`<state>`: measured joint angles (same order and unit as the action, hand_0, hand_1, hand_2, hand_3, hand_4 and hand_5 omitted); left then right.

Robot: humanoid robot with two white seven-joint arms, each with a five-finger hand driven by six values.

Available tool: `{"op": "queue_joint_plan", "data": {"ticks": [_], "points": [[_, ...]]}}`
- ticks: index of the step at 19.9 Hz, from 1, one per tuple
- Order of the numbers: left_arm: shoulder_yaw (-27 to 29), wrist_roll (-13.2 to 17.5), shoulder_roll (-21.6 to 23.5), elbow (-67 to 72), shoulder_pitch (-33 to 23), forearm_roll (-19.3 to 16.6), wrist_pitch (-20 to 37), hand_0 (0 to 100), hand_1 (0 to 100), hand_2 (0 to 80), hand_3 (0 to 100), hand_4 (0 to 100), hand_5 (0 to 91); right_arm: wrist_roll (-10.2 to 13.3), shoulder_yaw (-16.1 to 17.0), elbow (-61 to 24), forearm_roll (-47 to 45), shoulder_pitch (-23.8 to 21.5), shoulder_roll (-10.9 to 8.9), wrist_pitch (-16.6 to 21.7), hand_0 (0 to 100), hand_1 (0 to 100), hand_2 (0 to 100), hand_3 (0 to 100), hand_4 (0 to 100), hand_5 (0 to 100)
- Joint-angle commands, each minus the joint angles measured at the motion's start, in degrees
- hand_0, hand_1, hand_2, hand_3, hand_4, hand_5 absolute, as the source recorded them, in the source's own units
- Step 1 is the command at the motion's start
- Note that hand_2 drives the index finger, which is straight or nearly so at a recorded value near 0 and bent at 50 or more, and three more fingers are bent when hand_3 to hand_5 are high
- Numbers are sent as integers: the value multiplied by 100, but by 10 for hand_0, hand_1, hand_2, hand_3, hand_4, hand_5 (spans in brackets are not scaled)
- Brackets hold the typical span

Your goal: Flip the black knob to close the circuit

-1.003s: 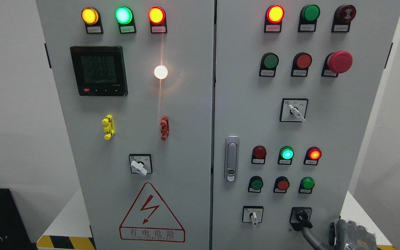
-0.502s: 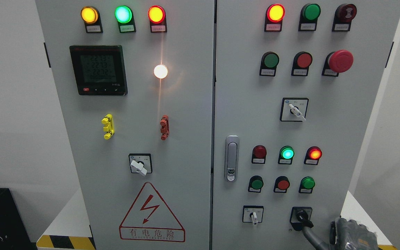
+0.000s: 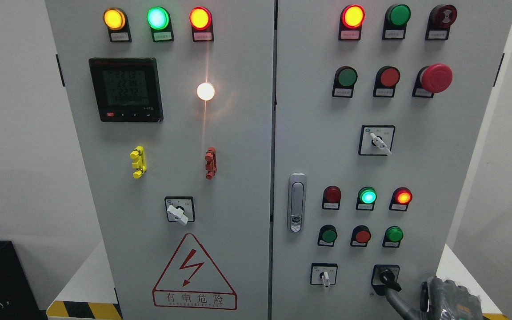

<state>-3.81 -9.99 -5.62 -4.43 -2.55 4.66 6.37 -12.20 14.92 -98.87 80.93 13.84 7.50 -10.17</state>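
At the lower right of the frame, one grey finger of the right hand is reaching up and touching the black knob; whether the fingers are gripping it is unclear. The knob is sitting low on the cabinet's right door.

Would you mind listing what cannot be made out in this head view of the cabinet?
- Right hand: cut off by the bottom edge; only one grey finger reaching to the black knob shows clearly.
- Contact at the black knob: the fingertip covers its lower end, so a true grasp cannot be confirmed.
- Small labels under the indicator lamps: too small to read.
- Meter display: digits blurred.
- Left hand: out of view.
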Motion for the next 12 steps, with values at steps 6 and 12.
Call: {"op": "queue_joint_plan", "data": {"ticks": [6, 12], "points": [[3, -3, 0, 3, 0, 0, 4, 120, 556, 0, 0, 0, 0, 174, -392, -36, -7, -189, 32, 41, 0, 0, 882, 1000, 995, 1000], [3, -3, 0, -5, 0, 0, 4, 120, 556, 0, 0, 0, 0, 183, -569, -27, -7, -277, 24, 67, 0, 0, 881, 1000, 994, 1000]]}}
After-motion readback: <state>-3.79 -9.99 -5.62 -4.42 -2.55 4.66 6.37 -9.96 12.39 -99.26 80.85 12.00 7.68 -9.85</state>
